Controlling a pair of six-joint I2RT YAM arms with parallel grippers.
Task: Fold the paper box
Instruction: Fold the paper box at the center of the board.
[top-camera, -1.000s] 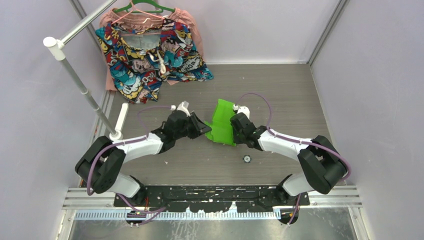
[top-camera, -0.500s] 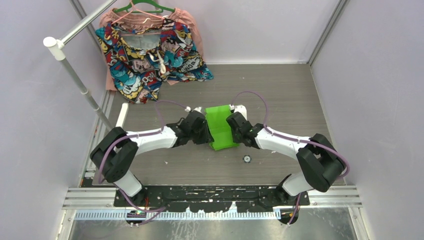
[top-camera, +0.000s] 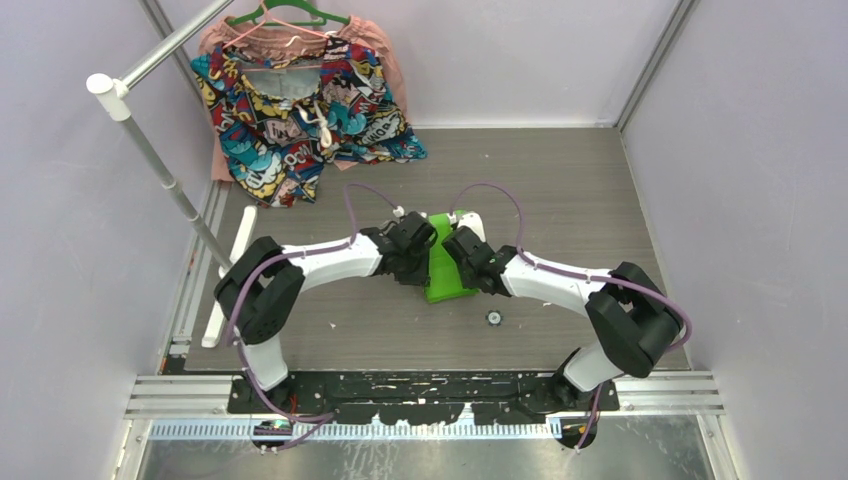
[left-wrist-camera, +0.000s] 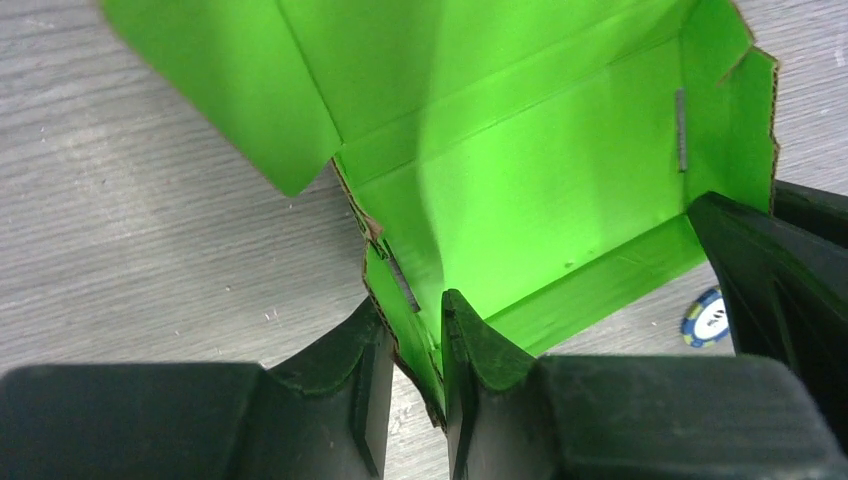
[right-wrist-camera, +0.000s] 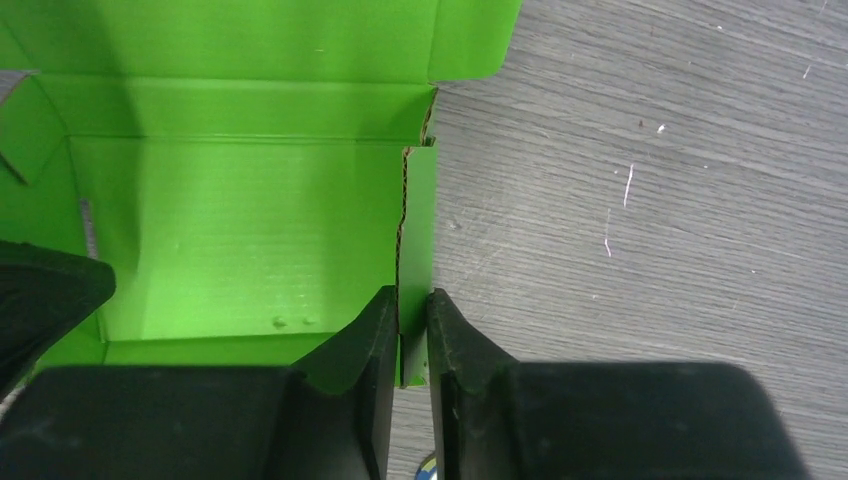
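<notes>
From above, the left gripper and right gripper cover most of the paper box; only 1 green strip shows. In both wrist views the box runs off the top edge. The small round disc near it is too small to identify.

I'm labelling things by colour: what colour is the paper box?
The paper box is bright lime green, clearest in the left wrist view.

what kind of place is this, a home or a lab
Most likely a robotics lab work cell, not a home: left arm and right arm bolted at a table edge, plain panel walls in metal framing, and props like a paper box and a patterned garment.
</notes>
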